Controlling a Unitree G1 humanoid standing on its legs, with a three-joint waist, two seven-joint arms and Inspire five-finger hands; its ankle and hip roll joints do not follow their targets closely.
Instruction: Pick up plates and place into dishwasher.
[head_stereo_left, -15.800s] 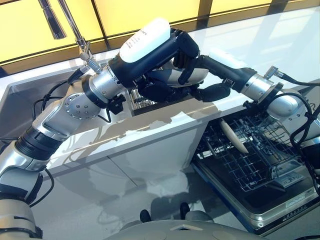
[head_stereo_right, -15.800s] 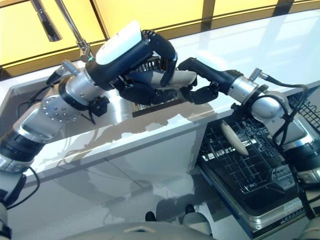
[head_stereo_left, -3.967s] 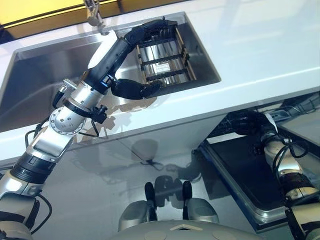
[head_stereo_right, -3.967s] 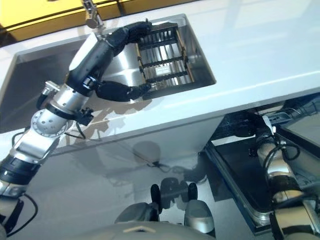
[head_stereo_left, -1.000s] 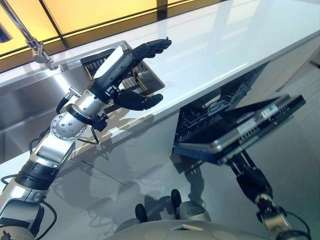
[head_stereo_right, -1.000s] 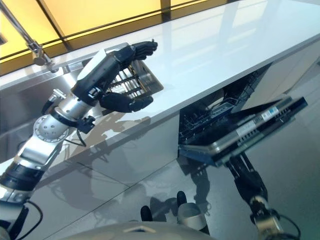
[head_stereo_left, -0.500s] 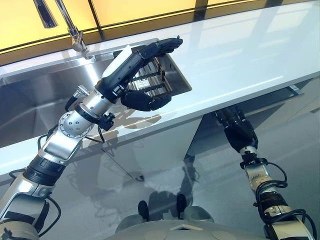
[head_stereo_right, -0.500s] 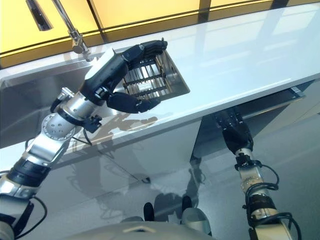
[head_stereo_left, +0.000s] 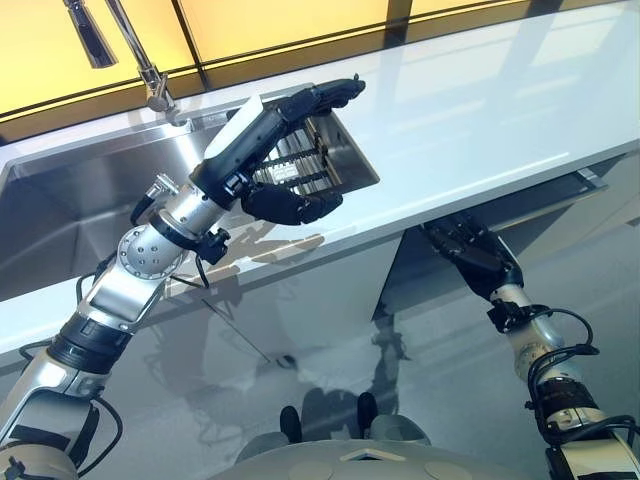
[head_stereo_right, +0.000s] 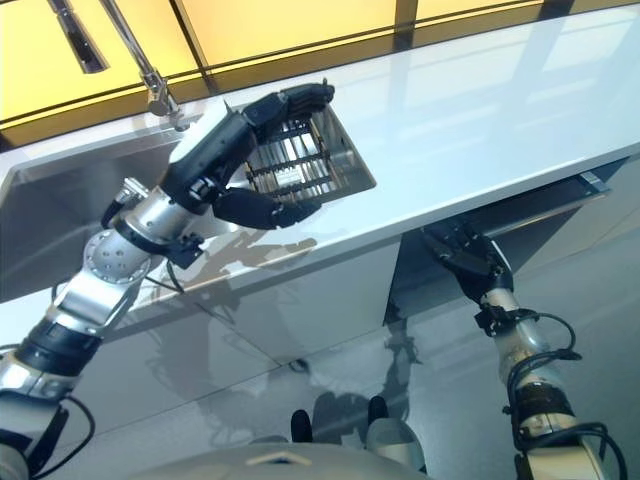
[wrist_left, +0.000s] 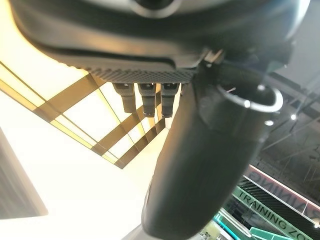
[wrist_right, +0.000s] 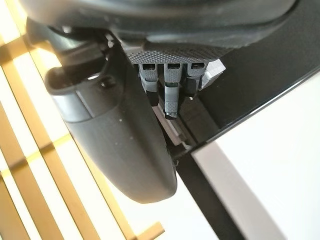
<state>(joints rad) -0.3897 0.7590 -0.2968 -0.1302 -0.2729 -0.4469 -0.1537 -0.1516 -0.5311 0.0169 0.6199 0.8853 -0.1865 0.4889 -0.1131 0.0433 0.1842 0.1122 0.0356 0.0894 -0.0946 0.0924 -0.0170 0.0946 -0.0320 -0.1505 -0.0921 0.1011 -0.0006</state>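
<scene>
1. I'm looking down at a long white countertop with a glossy sheen, backed by yellow-lit panels; a steel sink is set into it on the left, with a faucet rising behind the basin.
2. At the sink's right end sits a metal dish rack with dark bars. I can't make out any plates in it.
3. My left hand is raised above the sink, just in front of the rack. Its fingers reach out straight over the rack's top, the thumb curves underneath well apart from them, and nothing lies between.
4. The left wrist view agrees: the thumb stands free against the bright panels, with nothing held.
5. Below the counter edge, a dark dishwasher door appears almost closed, its top edge tucked just under the counter.
6. My right hand is low, in front of that door, at the left part of its top edge. Its fingers are loosely spread and empty.
7. In the right wrist view the thumb sticks out with nothing in its grasp.
8. No plate is visible to me, so I cannot tell where the plates are.
</scene>
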